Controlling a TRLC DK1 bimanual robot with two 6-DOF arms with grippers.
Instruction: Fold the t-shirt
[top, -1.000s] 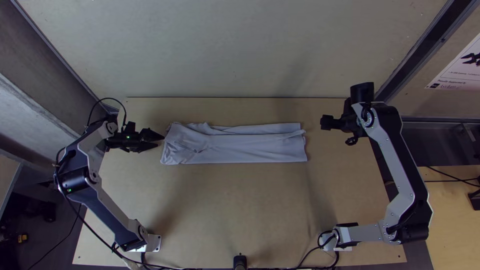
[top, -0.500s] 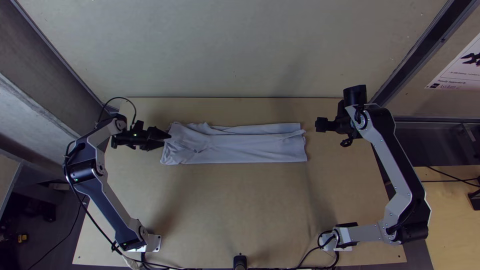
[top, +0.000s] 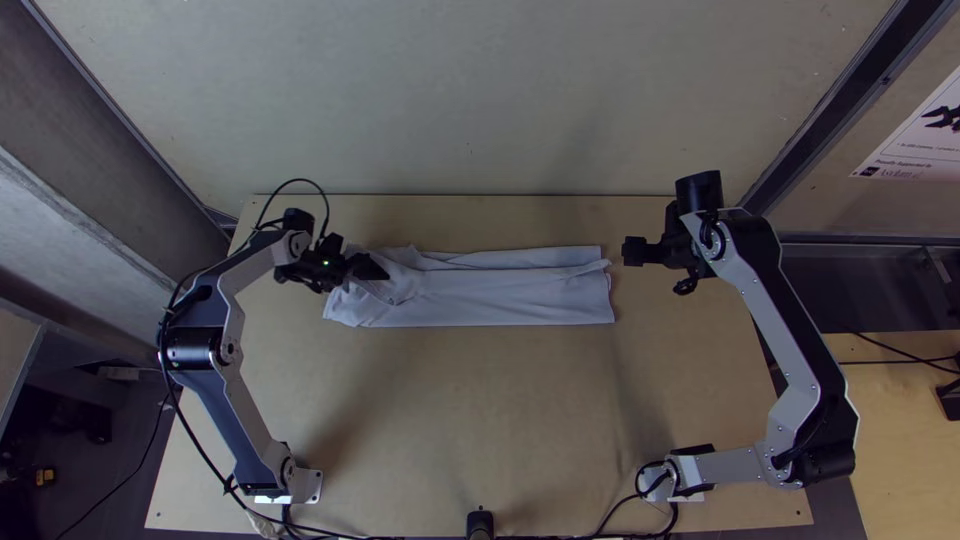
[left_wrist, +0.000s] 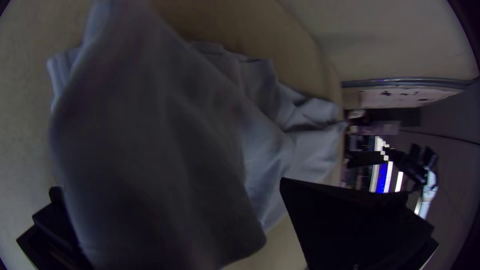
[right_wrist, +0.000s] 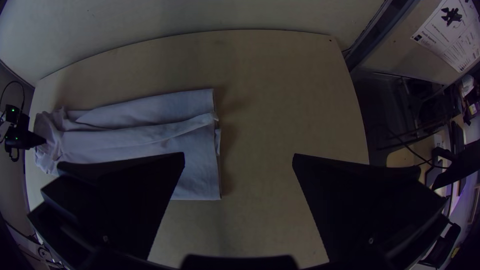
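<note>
We see the t-shirt (top: 500, 300) lying as a long strip; shortening folds remain, we judge. Left gripper (top: 378, 270) and right gripper (right_wrist: 239, 155) both have fingers apart.

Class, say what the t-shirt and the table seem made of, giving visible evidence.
The t-shirt looks like soft, matt cloth, perhaps cotton: it creases and lies in limp folds.

The table looks like smooth, dull wood or wood-based board: its flat top is pale tan.

Robot lab: mounted arms (top: 780, 330), poster (right_wrist: 440, 37)
</note>
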